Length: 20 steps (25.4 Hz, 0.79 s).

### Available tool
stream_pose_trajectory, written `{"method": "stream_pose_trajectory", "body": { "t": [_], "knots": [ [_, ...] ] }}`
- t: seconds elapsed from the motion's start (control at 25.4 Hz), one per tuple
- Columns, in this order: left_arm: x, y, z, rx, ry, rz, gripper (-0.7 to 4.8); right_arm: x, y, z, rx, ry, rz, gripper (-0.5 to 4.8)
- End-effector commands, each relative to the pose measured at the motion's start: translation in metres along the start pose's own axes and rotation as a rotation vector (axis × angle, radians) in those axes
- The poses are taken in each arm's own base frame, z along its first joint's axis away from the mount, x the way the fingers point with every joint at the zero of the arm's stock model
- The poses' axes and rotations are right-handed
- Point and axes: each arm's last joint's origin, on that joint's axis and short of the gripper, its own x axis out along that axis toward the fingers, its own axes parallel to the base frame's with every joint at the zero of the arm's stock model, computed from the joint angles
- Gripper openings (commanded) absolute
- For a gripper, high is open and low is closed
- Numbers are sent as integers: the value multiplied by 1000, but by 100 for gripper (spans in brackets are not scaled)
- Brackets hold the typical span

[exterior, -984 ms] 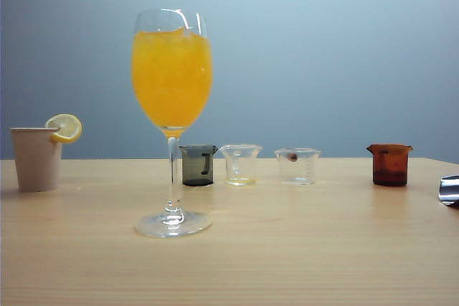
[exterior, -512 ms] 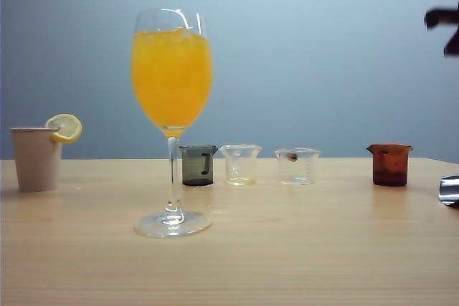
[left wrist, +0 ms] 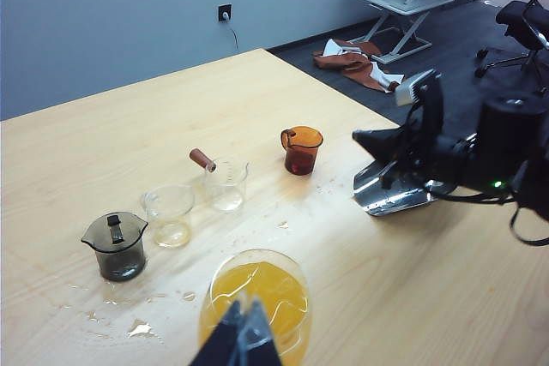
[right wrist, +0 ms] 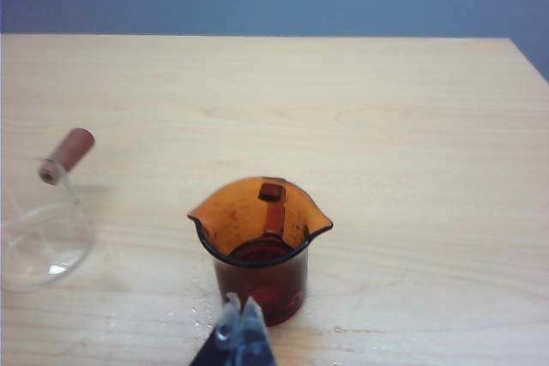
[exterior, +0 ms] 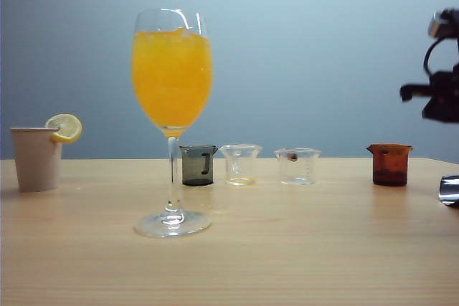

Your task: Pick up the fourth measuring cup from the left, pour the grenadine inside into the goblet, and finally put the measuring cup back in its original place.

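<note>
Right gripper (right wrist: 240,319) pinched shut, empty, above the red-brown 4th measuring cup (right wrist: 260,246) (left gripper (left wrist: 244,332) shut too, near the goblet (left wrist: 255,302)).

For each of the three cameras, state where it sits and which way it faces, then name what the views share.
Exterior view: low at the table edge, facing the wall; goblet nearest, right claw high at right.
Left wrist view: high over the goblet, looking down across the cups; shut left claw shows, the right arm beyond.
Right wrist view: close above the fourth measuring cup; shut right claw shows.
Shared: all three see that red-brown cup.
</note>
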Motion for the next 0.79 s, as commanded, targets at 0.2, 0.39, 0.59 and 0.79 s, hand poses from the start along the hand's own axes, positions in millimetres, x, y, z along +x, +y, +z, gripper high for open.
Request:
{"method": "stream_pose_trajectory", "body": {
  "t": [0.2,0.39,0.59,0.79],
  "knots": [
    [-1,-1,3,-2,-12,-5,-6,23,2,-19,64,19,91,252],
    [-1,-1,3,-3,-12,-5,-6,34,2,-17,64,22,92,367],
    [-1,-1,3,-2,-12,-5,-6,42,1,-11,65,53,54,371],
    [-1,0,3,-2,-11,-5,-6,49,0,-12,65,65,34,447]
  ]
}}
